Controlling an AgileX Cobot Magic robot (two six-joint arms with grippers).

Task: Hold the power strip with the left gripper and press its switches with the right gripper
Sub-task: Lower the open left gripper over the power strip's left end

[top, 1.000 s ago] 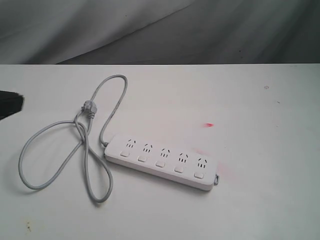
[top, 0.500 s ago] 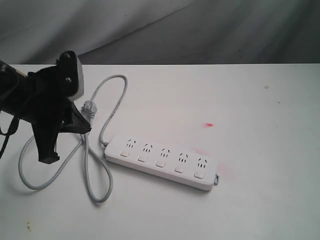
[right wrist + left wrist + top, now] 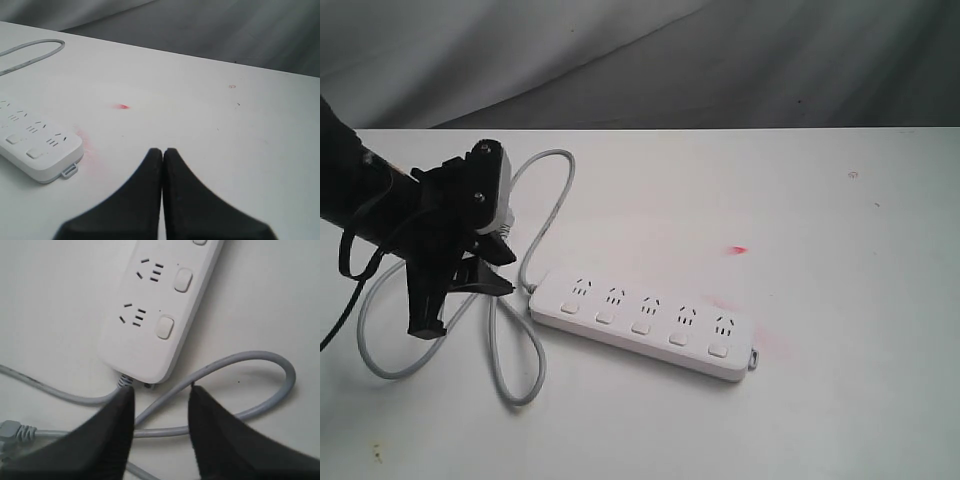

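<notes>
The white power strip [image 3: 650, 300] lies slantwise on the white table, its five switches [image 3: 641, 327] in a row along the near side. Its grey cord [image 3: 516, 385] loops off to the left. My left gripper [image 3: 465, 305] hovers over the cord just left of the strip's cord end, open and holding nothing. In the left wrist view the strip's end [image 3: 145, 347] and two switches [image 3: 164, 327] lie just beyond the left gripper [image 3: 160, 390], with cord under the gap. My right gripper [image 3: 163, 151] is shut and empty, away from the strip's far end [image 3: 42, 155]; the exterior view does not show it.
The cord's plug [image 3: 506, 229] rests partly behind the left arm. A small red mark [image 3: 738, 250] and a pink smear [image 3: 765, 338] stain the table [image 3: 840, 380] near the strip's right end. Grey cloth [image 3: 640, 60] hangs behind the table's back edge.
The left arm has come in from the left edge and lowered towards the strip's cord end. Its jaws have parted. The strip and the right gripper have not moved.
</notes>
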